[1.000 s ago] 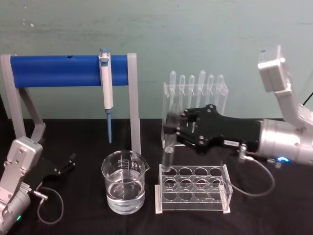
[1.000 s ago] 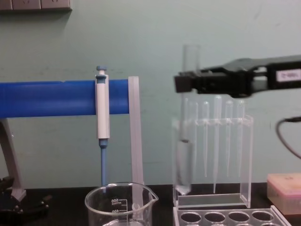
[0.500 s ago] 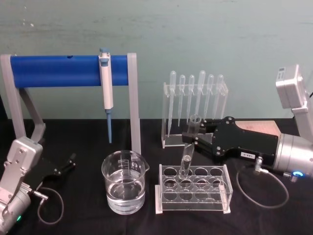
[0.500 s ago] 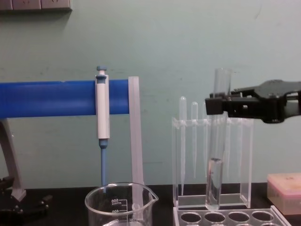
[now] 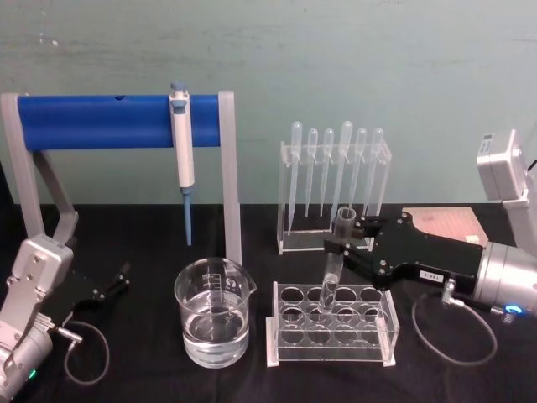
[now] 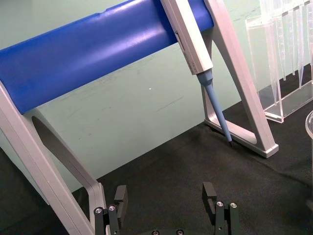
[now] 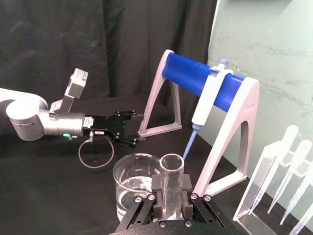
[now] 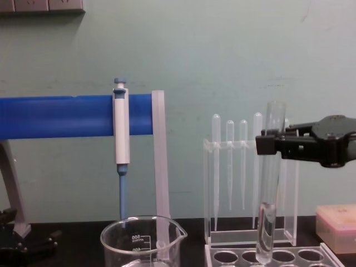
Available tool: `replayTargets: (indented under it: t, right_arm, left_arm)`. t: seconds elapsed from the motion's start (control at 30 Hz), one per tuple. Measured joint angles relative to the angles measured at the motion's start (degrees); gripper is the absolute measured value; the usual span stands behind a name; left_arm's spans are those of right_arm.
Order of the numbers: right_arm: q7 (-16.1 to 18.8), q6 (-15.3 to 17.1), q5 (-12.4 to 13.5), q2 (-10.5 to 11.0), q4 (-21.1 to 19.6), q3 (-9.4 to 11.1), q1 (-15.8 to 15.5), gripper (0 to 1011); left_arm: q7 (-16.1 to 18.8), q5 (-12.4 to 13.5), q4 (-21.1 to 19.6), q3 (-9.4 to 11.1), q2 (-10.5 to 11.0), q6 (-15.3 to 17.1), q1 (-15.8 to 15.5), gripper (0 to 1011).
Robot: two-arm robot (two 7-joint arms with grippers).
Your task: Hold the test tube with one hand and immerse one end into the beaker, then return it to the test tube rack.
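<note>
Glass filled the middle of the head view: the test tube [image 5: 334,262] stood near upright at centre right of the frame, its fingers-clamped upper part held by the right gripper [image 5: 345,243], which reached in from the right edge on a silver wrist; the tube's round bottom was still just above the top of the clear tube rack [image 5: 331,323], and in the chest view the tube's bottom showed whole in front of the rack's top at the lower right; the right wrist view showed the two black fingers [image 7: 157,197] clenched on the tube [image 7: 171,186] just below its open rim; the beaker [image 5: 213,311], partly filled with clear liquid, sat at lower centre left of the head view, just beside the rack and apart from the tube; behind them hung a blue-and-white pipettor [image 5: 182,155] on a blue-barred stand [image 5: 101,120], and a holder of plastic pipettes [image 5: 334,168] stood at centre right; the left gripper [image 5: 107,287] rested on the black table [image 5: 143,369] at the lower left, its fingers [image 6: 210,195] spread apart and grasping nothing.
</note>
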Motion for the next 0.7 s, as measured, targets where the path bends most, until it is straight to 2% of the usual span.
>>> replayTargets:
  t: [0.7]
  right_arm:
    - [1.41, -1.01, -1.72, -2.49, 4.23, -0.49, -0.83, 224]
  left_arm:
    - [0.0, 0.0, 0.0, 0.0, 0.0, 0.0, 0.0, 1000]
